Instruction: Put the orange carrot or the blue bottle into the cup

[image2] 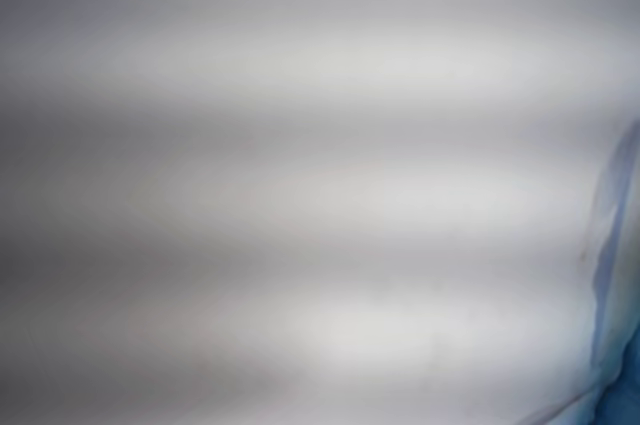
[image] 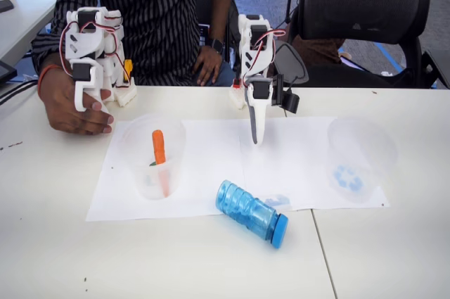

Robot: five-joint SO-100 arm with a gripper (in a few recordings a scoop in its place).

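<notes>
In the fixed view the gripper (image: 257,137) points down over the paper (image: 211,151), jaws together and holding nothing. The carrot (image: 159,148) stands in the left tumbler (image: 151,155); the bottle (image: 252,212) lies on its side in front; the cup (image: 358,158) sits at the right, its blue arrows mark the only label, no writing readable. Judging by this, the bottle is next: open, descend, grasp. The wrist view is blurred, with a blue edge at right.

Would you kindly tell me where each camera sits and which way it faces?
Fixed view: in front of the table, raised, looking back and down at the arm's hand, the blue bottle, the orange carrot in a clear tumbler and the cup.
Wrist view: close above the white paper, blurred.
Shared: probably the blue bottle, at the wrist view's right edge.
</notes>
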